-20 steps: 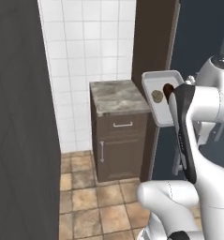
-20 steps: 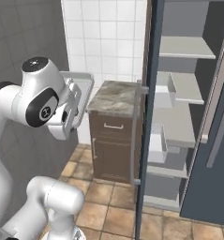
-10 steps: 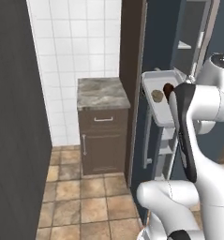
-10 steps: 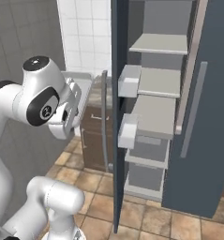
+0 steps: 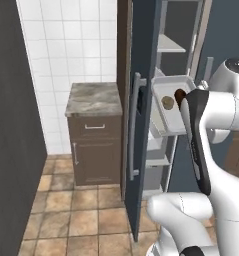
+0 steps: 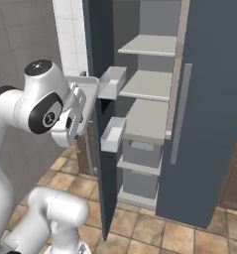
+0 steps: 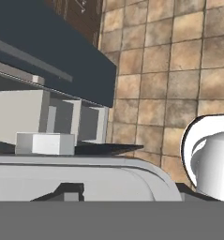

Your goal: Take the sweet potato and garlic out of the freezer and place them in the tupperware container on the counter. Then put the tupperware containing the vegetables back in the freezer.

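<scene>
In the left base view, the garlic (image 5: 167, 102) and sweet potato (image 5: 179, 95) are seen inside the tupperware container (image 5: 167, 114), beside the freezer (image 5: 142, 130) door. The container rim (image 7: 85, 161) is gripped by the tool.

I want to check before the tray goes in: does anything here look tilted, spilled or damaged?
Nothing looks spilled or damaged. The tupperware container is carried beside the open freezer door, with the garlic and the sweet potato still inside it. It appears tilted toward the camera in the left base view, but nothing has slid out.
</scene>
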